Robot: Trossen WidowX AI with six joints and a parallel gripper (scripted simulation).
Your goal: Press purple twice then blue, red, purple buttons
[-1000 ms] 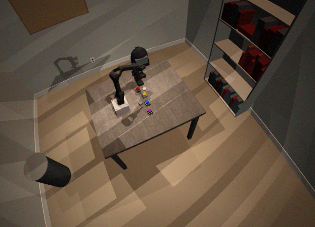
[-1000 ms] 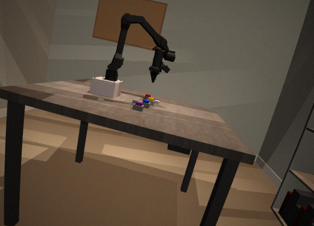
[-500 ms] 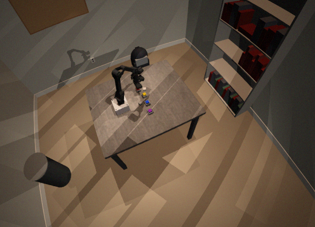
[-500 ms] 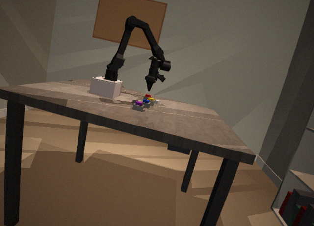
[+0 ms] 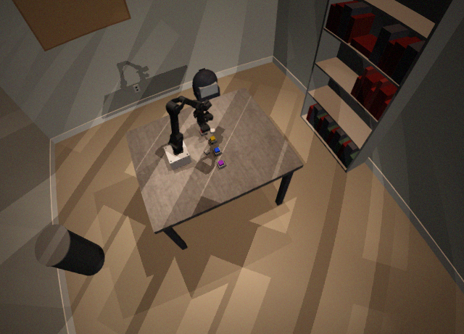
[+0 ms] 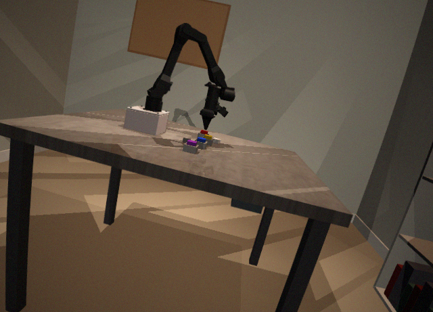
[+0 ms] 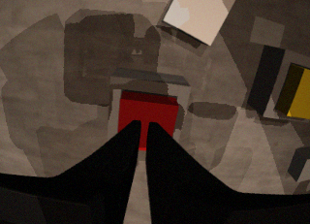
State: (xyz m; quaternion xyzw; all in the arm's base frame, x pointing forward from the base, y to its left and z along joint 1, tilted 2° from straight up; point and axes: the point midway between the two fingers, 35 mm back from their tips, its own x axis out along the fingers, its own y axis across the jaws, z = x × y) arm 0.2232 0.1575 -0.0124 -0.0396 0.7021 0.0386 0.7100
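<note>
From where I stood, the red button [image 5: 203,132] [image 6: 203,132] [image 7: 145,110] was the thing to measure everything by, and it sat on the desk [image 5: 254,143] [image 6: 244,165] [image 7: 213,64] right under the black arm [image 5: 175,122] [image 6: 174,57]. The pincer [image 5: 204,130] [image 6: 206,128] [image 7: 143,129] pointed down at its cap, fingers pressed almost together with only a thin slit between them and nothing pinched there. The tips were so close over the red cap that I couldn't tell whether they touched it. The cap itself stood proud of its grey housing. Next along from the red button came the yellow button [image 5: 212,139] [image 6: 208,137] [image 7: 299,94], then, farther away, the blue button [image 5: 217,150] [image 6: 201,140], and farthest off in that row the purple button [image 5: 221,163] [image 6: 191,143]. A whitish block [image 5: 212,130] [image 6: 216,140] [image 7: 201,15] lay near the red button, apart from its housing. A small grey block [image 5: 206,152] [image 6: 186,139] [image 7: 298,166] lay farther from the red button than the yellow one did, over beside the blue button. The arm rose from a white base box [image 5: 180,162] [image 6: 141,121], well apart from the red button on the same desk.
</note>
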